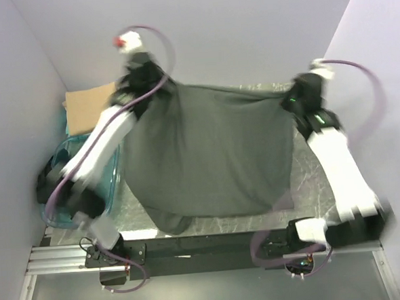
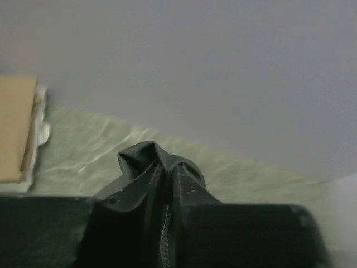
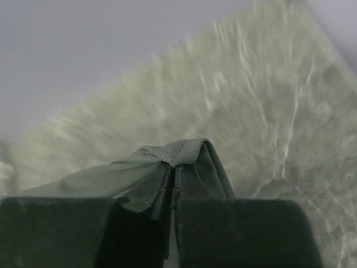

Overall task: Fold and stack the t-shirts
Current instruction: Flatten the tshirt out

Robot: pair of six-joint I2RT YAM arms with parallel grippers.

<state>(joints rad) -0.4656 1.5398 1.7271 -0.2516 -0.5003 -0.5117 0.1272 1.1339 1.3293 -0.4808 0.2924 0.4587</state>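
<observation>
A dark charcoal-grey t-shirt (image 1: 210, 149) hangs spread wide above the table, held by both upper corners. My left gripper (image 1: 156, 79) is shut on its left corner; the pinched cloth (image 2: 159, 178) bunches between the fingers in the left wrist view. My right gripper (image 1: 293, 93) is shut on the right corner; a hemmed fold of the shirt (image 3: 178, 159) sticks out above the closed jaws in the right wrist view. The shirt's lower edge droops to the table's near edge. A tan shirt (image 1: 89, 108) lies folded at the back left.
A translucent teal plastic tub (image 1: 86, 181) stands at the left, under the left arm. The marbled table top (image 1: 304, 184) shows at the right of the shirt. Pale walls close in on the left, back and right.
</observation>
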